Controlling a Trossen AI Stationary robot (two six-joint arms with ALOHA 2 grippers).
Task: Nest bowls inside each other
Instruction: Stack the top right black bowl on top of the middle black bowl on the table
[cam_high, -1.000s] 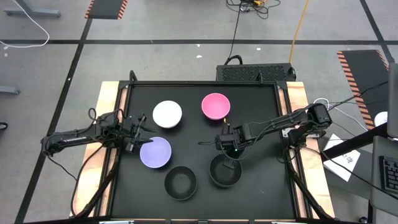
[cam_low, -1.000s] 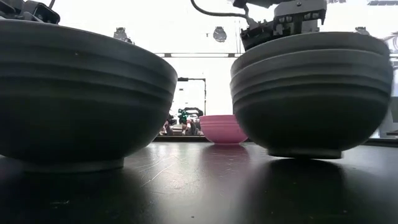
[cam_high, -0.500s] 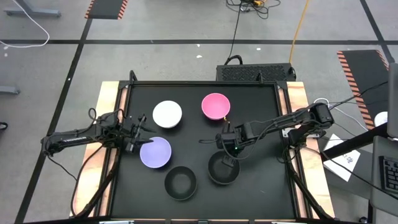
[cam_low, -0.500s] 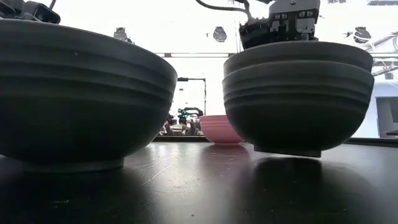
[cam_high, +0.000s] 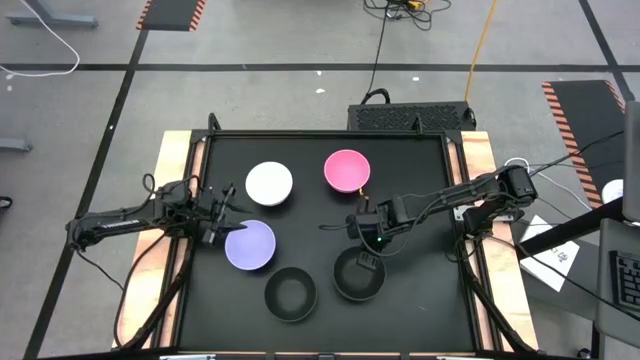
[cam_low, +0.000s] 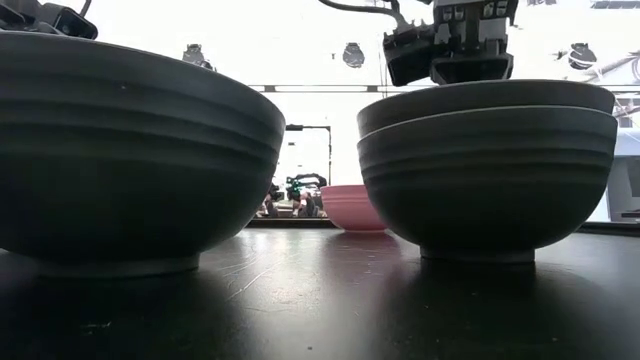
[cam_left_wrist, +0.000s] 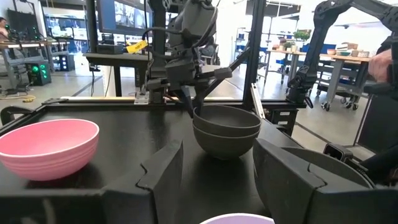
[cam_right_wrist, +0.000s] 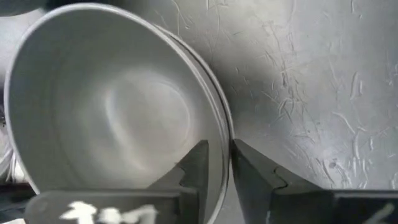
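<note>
The black table (cam_high: 420, 200) carries all the bowls. The right arm (cam_high: 450, 200) reaches in from the right edge toward the middle, and the left arm (cam_high: 120, 220) lies along the left edge. Near the front, right of centre, two black bowls sit nested as a stack (cam_high: 358, 276), resting flat on the table in the low view (cam_low: 487, 170). The right gripper (cam_high: 370, 258) is at the stack's far rim, its fingers (cam_right_wrist: 196, 168) straddling the rim with one inside and one outside, slightly parted; whether they press the rim cannot be told. A single black bowl (cam_high: 290, 294) stands just left of the stack, apart from it. The purple bowl (cam_high: 249, 244) sits farther left, with the left gripper (cam_high: 222, 225) hovering just beside it, fingers spread and empty. The white bowl (cam_high: 269, 183) and pink bowl (cam_high: 347, 170) stand side by side toward the back.
</note>
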